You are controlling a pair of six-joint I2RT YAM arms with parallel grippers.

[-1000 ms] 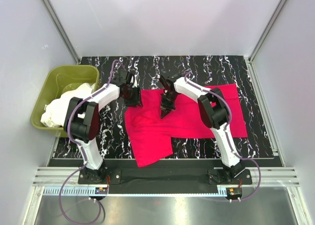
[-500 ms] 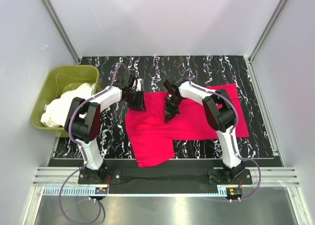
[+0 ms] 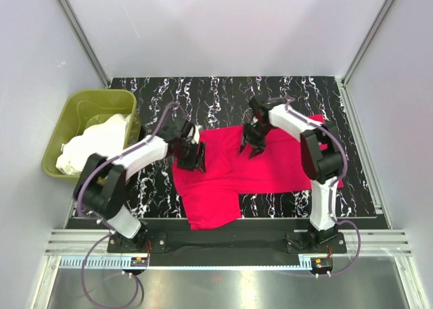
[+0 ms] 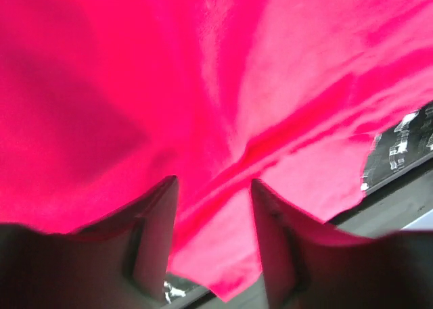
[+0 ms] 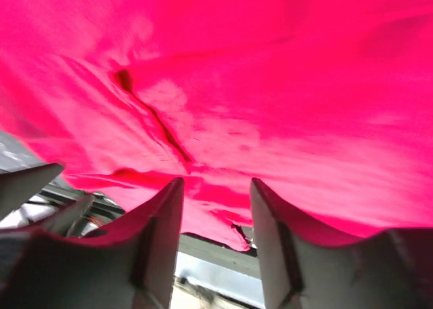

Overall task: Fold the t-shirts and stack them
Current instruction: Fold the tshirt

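A crimson-red t-shirt lies spread on the black marbled table, with a flap hanging toward the near edge. My left gripper hovers over the shirt's left edge. In the left wrist view it is open, with red cloth beneath and nothing between the fingers. My right gripper is above the shirt's upper middle. In the right wrist view it is also open over wrinkled red cloth. White t-shirts lie bunched in the tub at the left.
An olive-green plastic tub stands at the table's left edge. Grey walls enclose the table on three sides. Bare marbled table shows behind the shirt and along the right edge.
The right gripper has opened, let go of the red cloth and moved right. The left gripper has moved nearer and right along the shirt's left edge, its jaws wider.
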